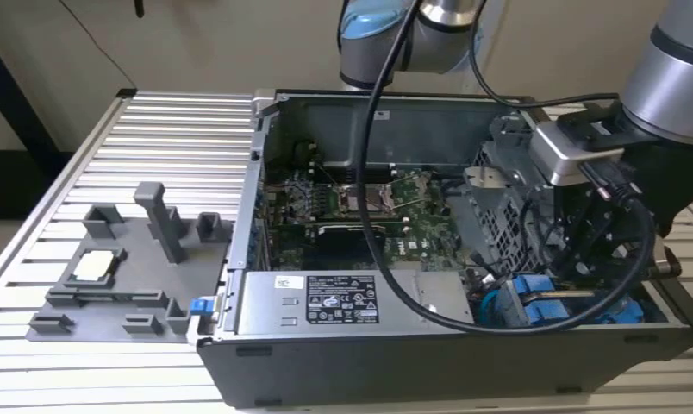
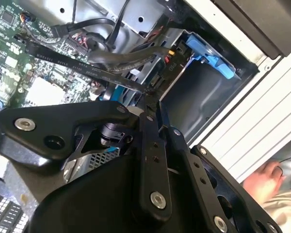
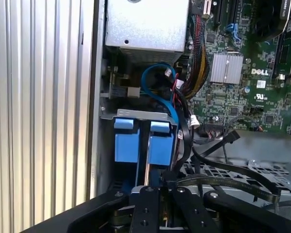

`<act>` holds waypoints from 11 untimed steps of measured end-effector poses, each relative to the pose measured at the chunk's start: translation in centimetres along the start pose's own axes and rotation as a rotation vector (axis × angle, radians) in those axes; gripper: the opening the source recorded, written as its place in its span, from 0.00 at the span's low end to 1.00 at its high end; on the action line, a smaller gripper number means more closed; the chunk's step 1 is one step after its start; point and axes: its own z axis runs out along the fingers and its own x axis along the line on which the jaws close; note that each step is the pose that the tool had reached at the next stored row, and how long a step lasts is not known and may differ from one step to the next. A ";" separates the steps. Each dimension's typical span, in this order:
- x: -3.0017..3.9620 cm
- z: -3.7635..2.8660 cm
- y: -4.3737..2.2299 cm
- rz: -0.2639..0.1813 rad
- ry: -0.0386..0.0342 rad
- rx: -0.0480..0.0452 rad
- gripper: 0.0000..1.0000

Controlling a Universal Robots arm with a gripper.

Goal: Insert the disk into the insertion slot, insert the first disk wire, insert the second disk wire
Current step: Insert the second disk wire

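The disk's blue carrier (image 3: 127,145) sits in the insertion slot (image 3: 136,114) at the front corner of the open computer case, its two blue end tabs showing; the drive body is hidden. In the exterior view the blue carrier (image 1: 539,286) lies under the arm's wrist (image 1: 588,155). My gripper (image 2: 153,99) hovers just above the slot with its fingers (image 2: 148,145) close together, pinching the end of a flat black disk wire (image 2: 87,65). In the first wrist view that flat black wire (image 3: 233,170) runs into my gripper (image 3: 161,190). A thin blue cable (image 3: 157,85) loops between the slot and the power-supply box.
The labelled power-supply box (image 1: 335,302) fills the case's front, next to the slot. The motherboard (image 1: 358,207) and a perforated metal cage (image 1: 496,216) lie behind. A grey fixture (image 1: 116,267) stands on the ribbed table at the exterior view's left. A person's hand (image 2: 264,182) rests outside the case.
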 end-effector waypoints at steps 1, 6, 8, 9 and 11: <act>0.01 0.04 -0.12 0.001 -0.0002 0.0001 0.16; 0.02 0.12 -0.37 0.008 0.0005 0.0001 0.16; 0.00 0.17 -0.39 0.011 0.0006 0.0001 0.16; 0.00 0.19 -0.40 0.016 0.0010 0.0000 0.16; 0.00 0.25 -0.41 0.027 0.0014 -0.0001 0.16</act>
